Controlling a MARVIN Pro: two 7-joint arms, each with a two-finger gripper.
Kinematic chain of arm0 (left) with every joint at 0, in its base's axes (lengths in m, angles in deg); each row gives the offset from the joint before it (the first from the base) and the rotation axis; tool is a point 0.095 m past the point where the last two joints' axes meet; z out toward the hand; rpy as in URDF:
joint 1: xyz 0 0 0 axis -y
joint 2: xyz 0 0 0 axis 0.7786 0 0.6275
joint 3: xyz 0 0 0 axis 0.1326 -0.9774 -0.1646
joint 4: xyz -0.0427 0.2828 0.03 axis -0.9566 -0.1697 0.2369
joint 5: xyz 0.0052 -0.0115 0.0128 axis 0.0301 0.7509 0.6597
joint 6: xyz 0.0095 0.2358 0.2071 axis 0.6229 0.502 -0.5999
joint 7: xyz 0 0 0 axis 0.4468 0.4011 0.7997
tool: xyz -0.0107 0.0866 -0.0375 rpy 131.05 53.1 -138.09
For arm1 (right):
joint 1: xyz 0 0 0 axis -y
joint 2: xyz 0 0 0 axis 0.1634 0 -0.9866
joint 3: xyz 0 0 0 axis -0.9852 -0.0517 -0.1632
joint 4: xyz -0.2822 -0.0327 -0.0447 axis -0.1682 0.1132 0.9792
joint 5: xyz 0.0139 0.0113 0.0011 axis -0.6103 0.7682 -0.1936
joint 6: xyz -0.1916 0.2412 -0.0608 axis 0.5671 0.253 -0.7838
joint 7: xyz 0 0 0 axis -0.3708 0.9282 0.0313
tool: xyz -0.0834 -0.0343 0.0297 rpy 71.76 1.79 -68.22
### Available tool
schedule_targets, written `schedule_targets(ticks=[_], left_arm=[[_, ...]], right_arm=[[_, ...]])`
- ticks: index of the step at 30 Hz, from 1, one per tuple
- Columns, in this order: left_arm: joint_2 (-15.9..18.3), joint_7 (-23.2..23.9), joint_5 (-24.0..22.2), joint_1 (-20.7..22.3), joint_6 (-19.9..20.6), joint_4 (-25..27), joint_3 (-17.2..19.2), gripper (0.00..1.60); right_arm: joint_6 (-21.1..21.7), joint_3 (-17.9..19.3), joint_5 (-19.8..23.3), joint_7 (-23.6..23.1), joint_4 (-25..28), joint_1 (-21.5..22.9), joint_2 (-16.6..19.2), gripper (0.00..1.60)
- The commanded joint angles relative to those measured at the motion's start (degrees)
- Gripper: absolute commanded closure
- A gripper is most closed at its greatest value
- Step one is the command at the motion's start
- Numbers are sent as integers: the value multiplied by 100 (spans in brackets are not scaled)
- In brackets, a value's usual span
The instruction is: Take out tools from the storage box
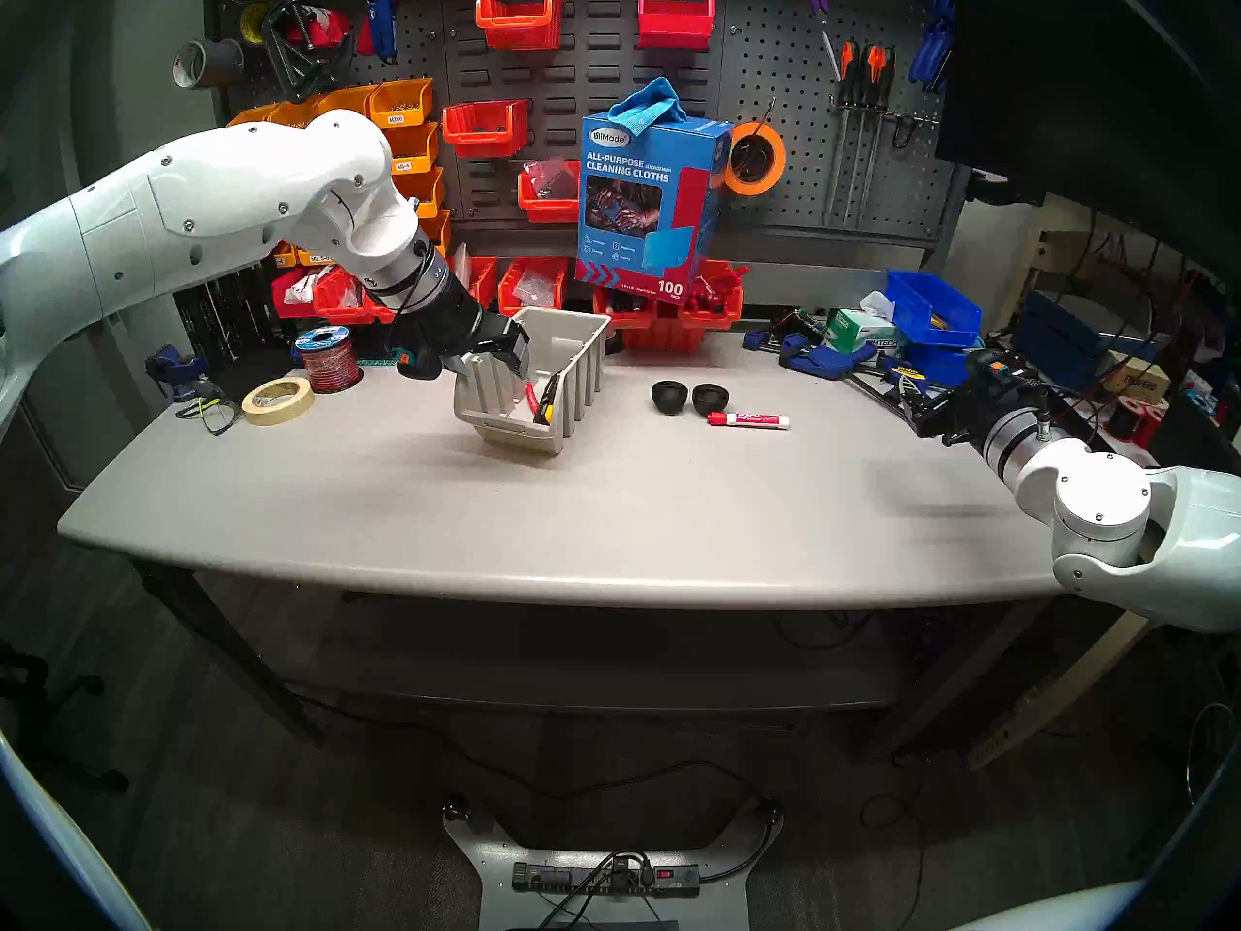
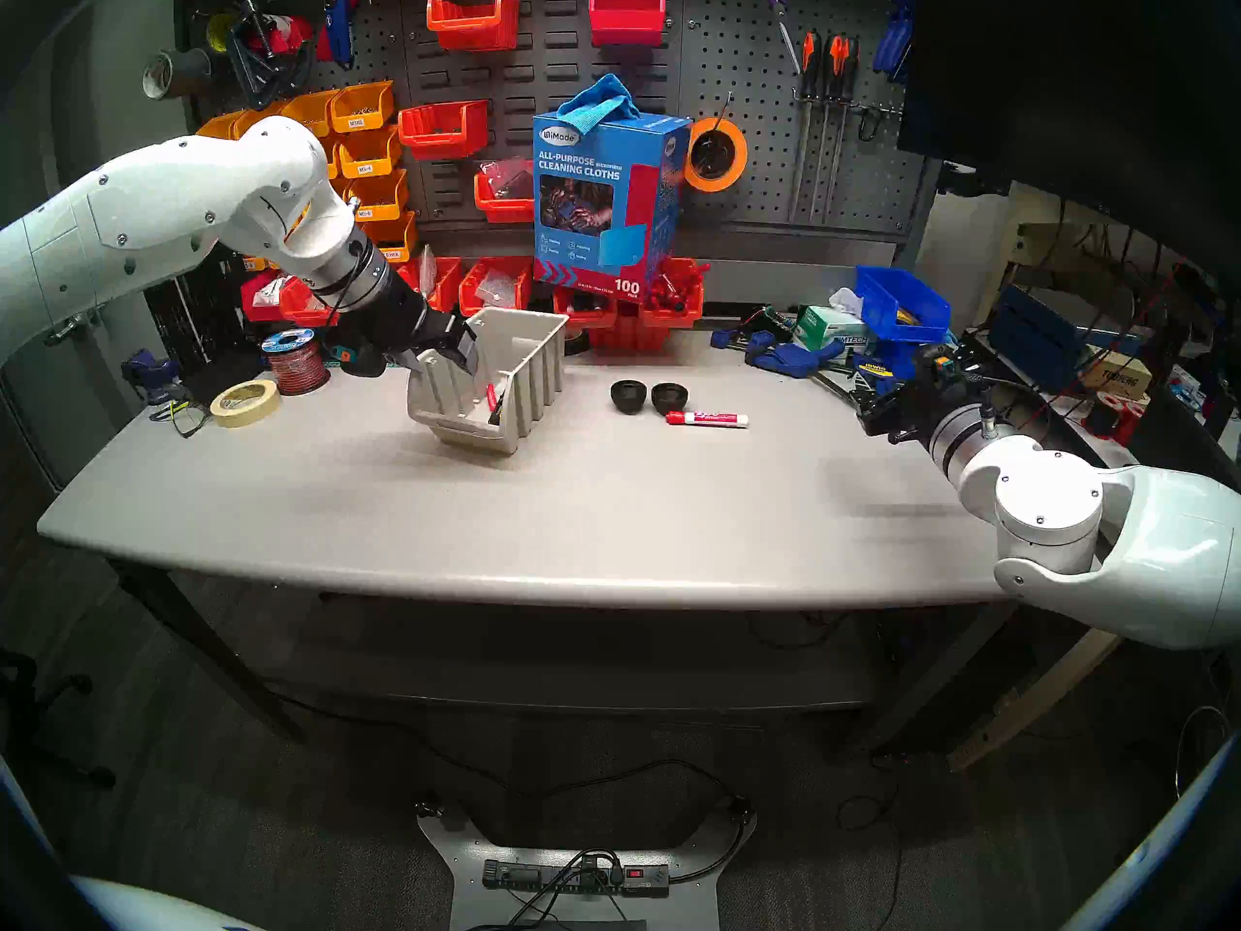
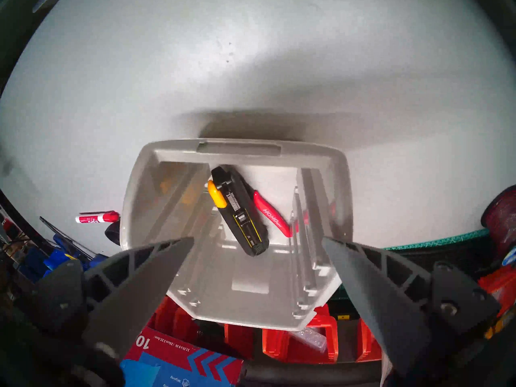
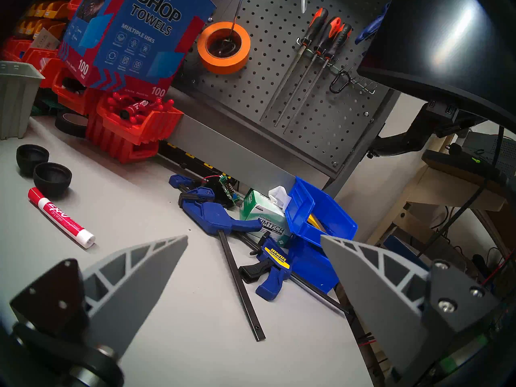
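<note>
The beige storage box stands left of the table's middle. Inside, at its low front end, lie a black tool with yellow marks and a slim red-handled tool. My left gripper hangs open over the box's rear, with nothing between its fingers. Two black round cups and a red-capped white marker rest on the table to the box's right. At the table's right edge my right gripper is open and empty, pointing at the clamps.
Blue bar clamps, a tissue box and blue bins crowd the back right. Red bins and a cloth box stand behind the storage box. A tape roll, a wire spool and glasses lie far left.
</note>
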Motion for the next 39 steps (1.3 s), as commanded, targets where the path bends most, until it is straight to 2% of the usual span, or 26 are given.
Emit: schedule_targets(ticks=[1,12,24,32,39], left_arm=[[-278,-210,194,361,14,-54,66,0],[-497,-624,491,290,14,-308,-140,0],[-821,-1089,871,74,14,-558,-706,0],[-1121,-1603,1127,41,14,-692,-1013,0],[-1278,-2000,1278,95,14,-840,-1097,0]], right_arm=[[-18,51,0,18,-15,75,-12,0],[-33,43,2,20,-16,76,-23,0],[-48,35,3,23,-18,77,-36,0],[-59,29,6,25,-20,80,-46,0],[-66,26,7,26,-22,82,-51,0]])
